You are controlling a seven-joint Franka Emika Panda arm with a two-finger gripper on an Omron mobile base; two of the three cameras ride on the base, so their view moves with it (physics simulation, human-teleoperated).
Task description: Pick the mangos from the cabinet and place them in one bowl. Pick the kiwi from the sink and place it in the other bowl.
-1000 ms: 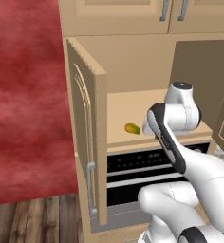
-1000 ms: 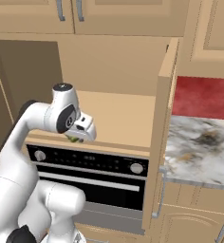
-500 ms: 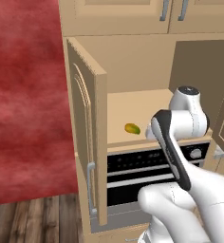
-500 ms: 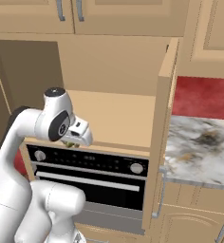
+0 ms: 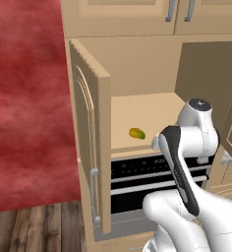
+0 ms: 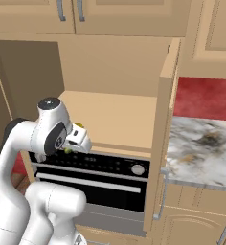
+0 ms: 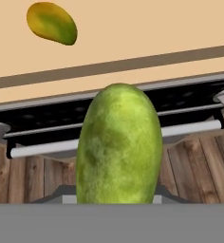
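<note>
Tool: in your hand view the tool [image 7: 116,201] is clamped on the green mango [image 7: 118,147], which stands upright between the jaws and hides the finger tips.
Change: over the last second the arm has drawn back and down from the cabinet opening; the wrist now sits in front of the shelf edge, above the oven [image 6: 110,177], where a second ago it reached further in.
Meaning for the task: you can judge the first mango as picked and clear of the cabinet [image 5: 91,147]; it has yet to travel to a bowl, and one more mango waits.
Remaining fruit: the yellow-orange mango [image 5: 136,133] lies alone on the cabinet shelf [image 5: 137,118], well apart from the tool.
Left base view: shows you the yellow-orange mango in the open on the shelf; the arm covers the held fruit.
Right base view: shows you a sliver of green at the tool [image 6: 73,143], and the marble surface [image 6: 201,153] to the right; the arm partly hides the shelf fruit.
Hand view: shows you both mangos at once, the oven handle [image 7: 118,137] behind the held one, and wooden floor [image 7: 190,166] below.
</note>
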